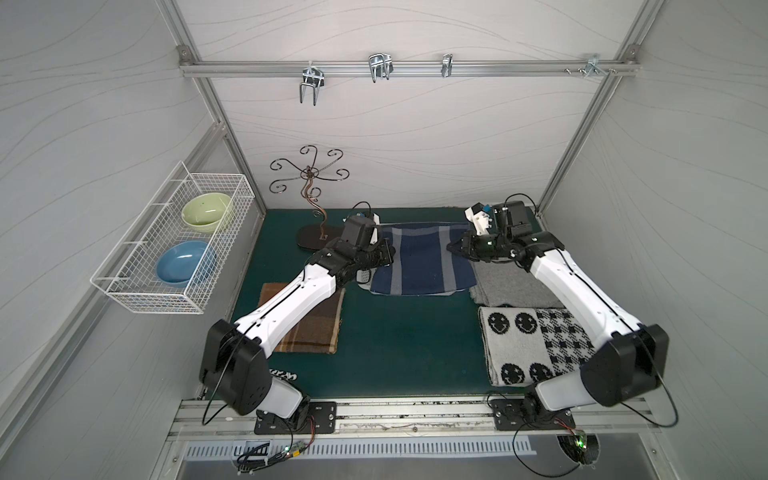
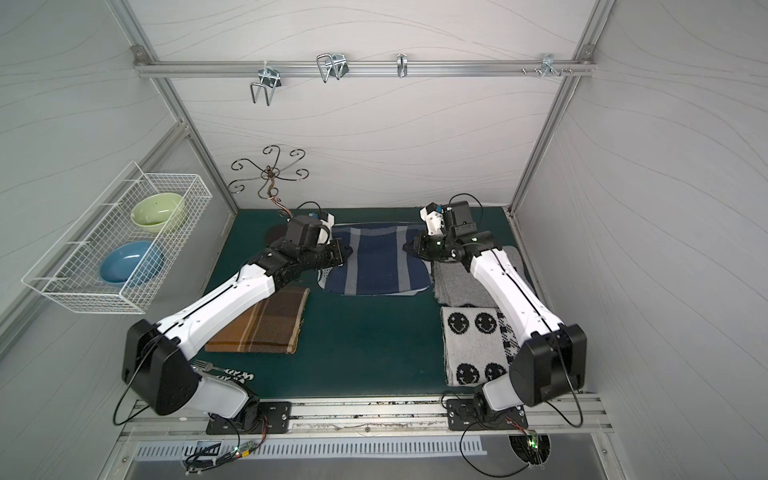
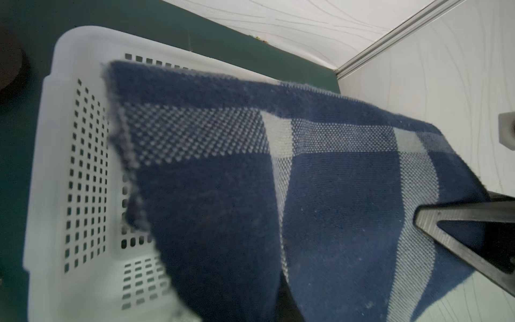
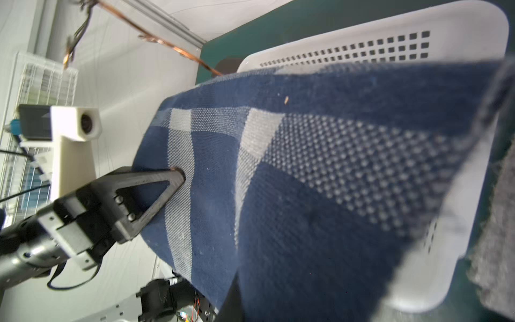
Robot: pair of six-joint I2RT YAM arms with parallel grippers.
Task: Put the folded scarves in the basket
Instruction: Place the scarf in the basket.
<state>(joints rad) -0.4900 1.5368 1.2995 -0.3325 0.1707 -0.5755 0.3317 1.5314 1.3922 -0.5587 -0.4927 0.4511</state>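
The folded scarf [image 1: 419,259], blue with pale plaid stripes, hangs stretched between my two grippers over the white perforated basket [image 3: 55,167]. In both top views the scarf [image 2: 376,259] covers nearly all of the basket [image 1: 365,276]; only a perforated corner shows. My left gripper [image 1: 388,253] is shut on the scarf's left edge and my right gripper [image 1: 451,246] on its right edge. In the left wrist view the scarf [image 3: 306,181] runs out from my left gripper [image 3: 285,304]. In the right wrist view the scarf [image 4: 306,195] hides most of the basket [image 4: 446,33] beyond my right gripper [image 4: 234,298].
A brown plaid scarf [image 1: 307,328] lies under my left arm. A grey scarf [image 1: 503,286] and a smiley-face scarf [image 1: 523,340] lie at the right. A metal jewellery stand [image 1: 311,195] stands at the back left. A wire rack [image 1: 174,249] with two bowls hangs on the left wall.
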